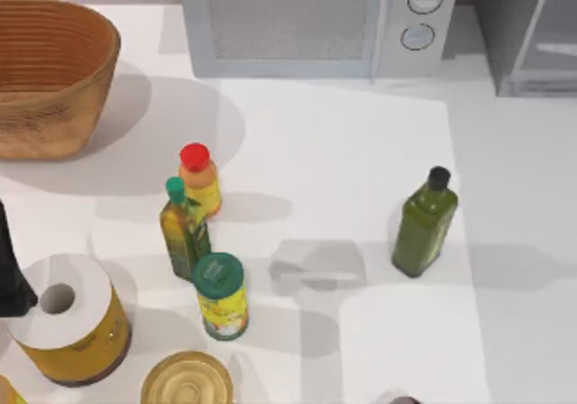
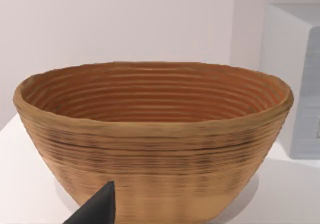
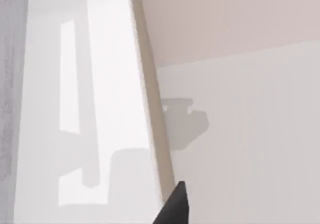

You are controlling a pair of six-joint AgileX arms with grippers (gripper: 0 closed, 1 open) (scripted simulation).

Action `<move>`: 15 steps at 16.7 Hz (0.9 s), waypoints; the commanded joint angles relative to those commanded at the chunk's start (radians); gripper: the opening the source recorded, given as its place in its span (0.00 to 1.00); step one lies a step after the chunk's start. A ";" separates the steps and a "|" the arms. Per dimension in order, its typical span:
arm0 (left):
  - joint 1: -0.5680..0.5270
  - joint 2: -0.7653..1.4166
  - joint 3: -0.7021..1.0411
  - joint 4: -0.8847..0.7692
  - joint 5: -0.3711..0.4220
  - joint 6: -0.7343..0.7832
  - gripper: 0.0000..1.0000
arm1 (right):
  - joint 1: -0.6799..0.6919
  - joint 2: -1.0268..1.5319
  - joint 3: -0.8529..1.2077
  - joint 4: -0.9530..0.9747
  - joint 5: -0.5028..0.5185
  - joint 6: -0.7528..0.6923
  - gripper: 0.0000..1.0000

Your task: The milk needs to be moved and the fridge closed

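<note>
- My left arm (image 1: 11,269) sits at the counter's (image 1: 361,151) 9 o'clock edge. In the left wrist view the left hand (image 2: 97,209) shows one dark tip, so I cannot tell how it is set. It faces the woven basket (image 2: 150,144), which stands at 10 o'clock on the counter.
- At 8 o'clock stands a yellow tub with a white ring top (image 1: 68,323), and a gold-lidded tin (image 1: 187,381) is at 7 o'clock by the near edge.
- Just left of centre there is a tight cluster. A red-capped orange bottle (image 1: 198,179) stands upright, and a green-capped oil bottle (image 1: 185,233) is at its 6 o'clock. The green-lidded yellow can (image 1: 221,296) is just beside that bottle at 5 o'clock.
- The microwave (image 1: 315,21) is at 12 o'clock against the back.
- A dark green bottle with a black cap (image 1: 424,224) stands alone at 3 o'clock, well apart from the cluster.
- The fridge (image 1: 532,34) fills the 1 o'clock corner.
- In the right wrist view the right hand (image 3: 172,206) shows one dark tip close to the counter's pale edge. I cannot tell its state either.
</note>
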 joint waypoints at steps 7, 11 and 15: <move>0.000 0.000 0.000 0.000 0.000 0.000 1.00 | 0.140 -0.006 0.003 0.207 0.051 0.209 1.00; 0.000 0.000 0.000 0.000 0.000 0.000 1.00 | 0.106 0.000 -0.036 0.232 0.052 0.205 1.00; 0.000 0.000 0.000 0.000 0.000 0.000 1.00 | 0.216 -0.008 -0.078 0.271 0.137 0.295 1.00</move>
